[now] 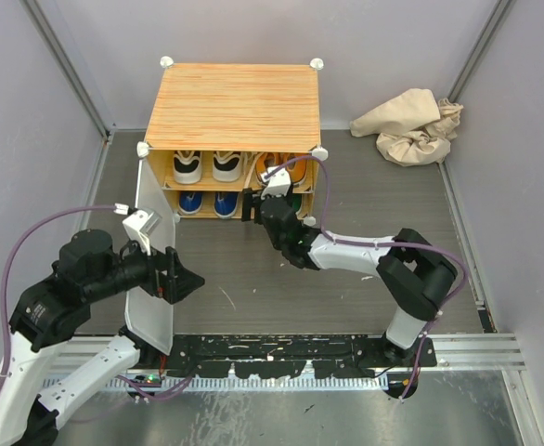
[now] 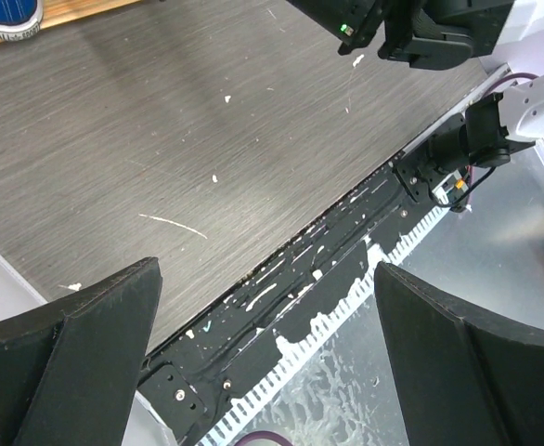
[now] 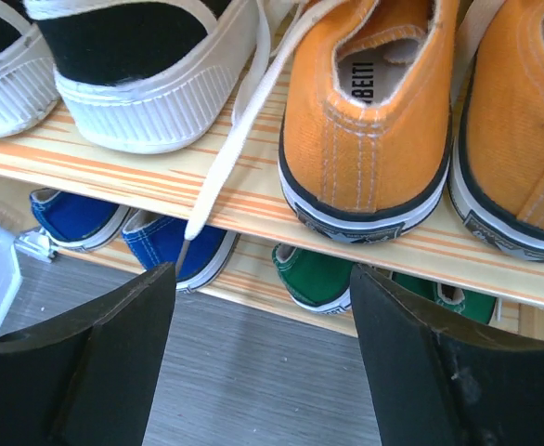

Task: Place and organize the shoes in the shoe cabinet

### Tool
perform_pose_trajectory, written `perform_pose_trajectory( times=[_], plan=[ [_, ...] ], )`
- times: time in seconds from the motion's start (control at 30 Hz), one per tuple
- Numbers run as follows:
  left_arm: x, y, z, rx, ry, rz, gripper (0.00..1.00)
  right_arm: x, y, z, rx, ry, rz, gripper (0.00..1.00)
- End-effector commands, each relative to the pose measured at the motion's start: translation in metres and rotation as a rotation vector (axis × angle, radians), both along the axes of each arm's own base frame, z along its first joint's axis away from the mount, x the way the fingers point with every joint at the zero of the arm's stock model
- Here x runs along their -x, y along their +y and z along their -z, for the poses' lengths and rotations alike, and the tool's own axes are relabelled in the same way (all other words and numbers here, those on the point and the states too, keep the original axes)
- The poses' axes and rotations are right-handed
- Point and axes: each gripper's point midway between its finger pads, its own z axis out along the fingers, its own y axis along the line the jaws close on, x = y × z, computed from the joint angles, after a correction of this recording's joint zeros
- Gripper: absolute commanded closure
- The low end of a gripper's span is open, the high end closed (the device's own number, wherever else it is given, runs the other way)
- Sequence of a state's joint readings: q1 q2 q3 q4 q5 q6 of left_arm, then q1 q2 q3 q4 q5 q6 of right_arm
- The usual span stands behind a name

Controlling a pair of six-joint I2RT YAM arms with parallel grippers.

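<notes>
- Right wrist view: the right hand (image 3: 263,274) has its jaws spread wide with nothing between them, and it is held just in front of the open side of the shoe cabinet (image 1: 235,102).
- Directly ahead of it, the orange shoes (image 3: 365,121) stand heels outward on the upper shelf (image 3: 244,200). The white-and-black shoes (image 3: 133,56) are to their left on the same board, and a white lace (image 3: 218,177) hangs over the shelf edge.
- One level down, the green shoes (image 3: 314,279) sit under the orange pair and the blue shoes (image 3: 174,246) under the white-and-black pair.
- Left wrist view: the left hand (image 2: 267,269) is likewise wide open and empty, looking down on the grey desk (image 2: 161,121).
- Top view: the left hand is just beside the white door (image 1: 153,321), which is swung out toward the arms. I cannot tell whether it touches the door.
- The shoe cabinet stands at the far middle of the desk with all four pairs inside it.
- A crumpled beige cloth (image 1: 411,125) lies well apart, at the far right.
</notes>
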State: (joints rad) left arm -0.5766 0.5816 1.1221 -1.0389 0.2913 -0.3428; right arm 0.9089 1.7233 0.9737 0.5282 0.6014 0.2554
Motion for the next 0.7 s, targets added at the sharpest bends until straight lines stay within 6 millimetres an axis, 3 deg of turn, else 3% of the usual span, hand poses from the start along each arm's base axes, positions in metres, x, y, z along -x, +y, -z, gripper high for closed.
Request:
perform_pose_trajectory(
  times=[0.0, 0.33, 0.57, 0.63, 0.67],
  plan=[
    [-0.009, -0.006, -0.024, 0.039, -0.084, 0.015, 0.02, 0.005, 0.000, -0.003, -0.007, 0.036, -0.001, 0.20],
    [-0.004, 0.000, -0.027, 0.029, -0.088, 0.000, 0.02, -0.033, 0.012, 0.052, 0.062, 0.101, 0.122, 0.25],
    [-0.002, 0.003, -0.021, 0.020, -0.078, -0.002, 0.02, -0.049, -0.006, 0.058, 0.090, 0.030, 0.258, 0.37],
    [-0.002, 0.003, -0.018, 0.018, -0.073, -0.003, 0.02, -0.052, -0.011, 0.058, 0.112, 0.008, 0.277, 0.52],
    [-0.002, 0.002, -0.017, 0.017, -0.071, -0.003, 0.02, -0.052, -0.012, 0.059, 0.130, 0.000, 0.279, 0.67]
  ],
)
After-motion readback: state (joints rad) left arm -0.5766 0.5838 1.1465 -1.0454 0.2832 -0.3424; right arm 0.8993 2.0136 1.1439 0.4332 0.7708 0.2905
